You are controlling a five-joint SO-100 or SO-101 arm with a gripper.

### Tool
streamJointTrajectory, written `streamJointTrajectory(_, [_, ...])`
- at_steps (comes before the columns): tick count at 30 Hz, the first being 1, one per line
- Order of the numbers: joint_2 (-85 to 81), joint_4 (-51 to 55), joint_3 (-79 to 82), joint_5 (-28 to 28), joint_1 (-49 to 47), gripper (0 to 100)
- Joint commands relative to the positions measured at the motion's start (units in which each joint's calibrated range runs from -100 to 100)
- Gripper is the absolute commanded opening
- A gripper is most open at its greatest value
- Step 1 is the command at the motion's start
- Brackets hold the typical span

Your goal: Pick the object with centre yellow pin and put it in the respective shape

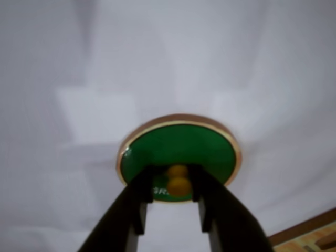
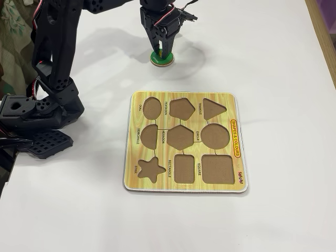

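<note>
A white tabletop fills almost the whole fixed view, evenly lit with soft grey shadows. A wooden edge strip runs along its right side, and patterned fabric shows at far left.

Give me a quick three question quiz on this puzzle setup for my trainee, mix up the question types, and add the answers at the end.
1. True or false: the green disc already sits in a cutout of the puzzle board.
2. Multiple choice: the gripper has its fingers A) on either side of the yellow knob, B) around the disc's rim, C) far from the disc.
3. Fill in: the board's bottom left cutout in the fixed view is a ____.

Key: 1 false, it lies on the white table beyond the board; 2 A; 3 star.
</note>
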Motion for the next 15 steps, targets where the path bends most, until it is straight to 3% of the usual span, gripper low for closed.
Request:
streamJointTrajectory(1, [-0.6, 0.5, -0.3, -0.2, 0.9, 4])
streamJointTrajectory(15, [-1.0, 0.6, -0.3, -0.2, 1.0, 2])
